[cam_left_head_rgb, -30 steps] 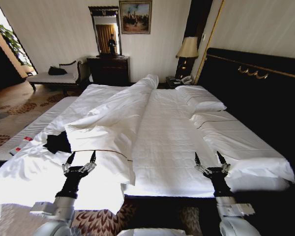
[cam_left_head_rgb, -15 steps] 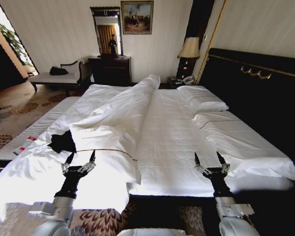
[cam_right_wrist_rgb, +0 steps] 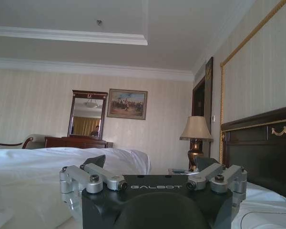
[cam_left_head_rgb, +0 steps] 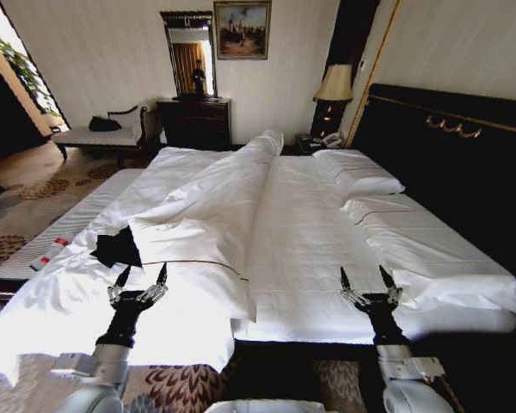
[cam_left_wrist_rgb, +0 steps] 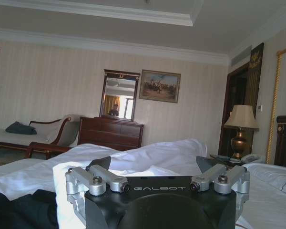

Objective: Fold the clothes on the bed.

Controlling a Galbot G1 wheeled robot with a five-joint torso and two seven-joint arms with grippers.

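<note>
so both the left gripper and right gripper are hanging spread and empty, and reaching well means heading lower left for the black t-shirt bunched on the bed.

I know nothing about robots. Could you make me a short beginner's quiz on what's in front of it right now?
1. True or false: the left pincer grips the black T-shirt.
2. Which is nearer the T-shirt: A) left pincer, B) right pincer?
3. What lies folded back along the bed?

Key: 1 false, both pincers hang open and empty. 2 A. 3 the white duvet.
</note>
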